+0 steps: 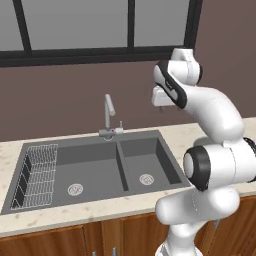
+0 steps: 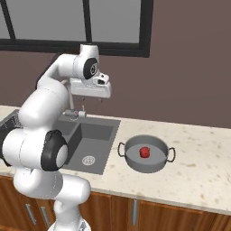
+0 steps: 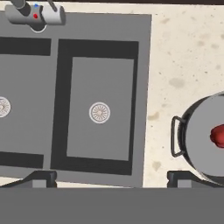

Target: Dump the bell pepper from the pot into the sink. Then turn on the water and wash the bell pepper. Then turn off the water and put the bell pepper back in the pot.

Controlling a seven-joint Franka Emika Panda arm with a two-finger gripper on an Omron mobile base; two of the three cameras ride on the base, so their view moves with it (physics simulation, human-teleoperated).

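Sink (image 3: 100, 26): double basin at nine o'clock in hand view, dry.
Jaws: spread wide, gripping nothing, gripper (image 2: 92, 100) high above sink.
Pot (image 2: 145, 161): on surface, three o'clock; bell pepper (image 2: 144, 152) inside.
Risk: thin handle (image 3: 176, 136); off-centre grab tips pot.
Views: left base view hides pot.

arm shell (image 2: 45, 97): glossy white, made of rounded, thick segments
joints: dark bands between the white segments; a wide black ring (image 1: 200, 168) is on the big joint
wrist cap (image 2: 91, 68): dark round disc with a small pale mark
end effector (image 3: 112, 177): white flat body above, two small dark grey finger tips (image 3: 183, 176)
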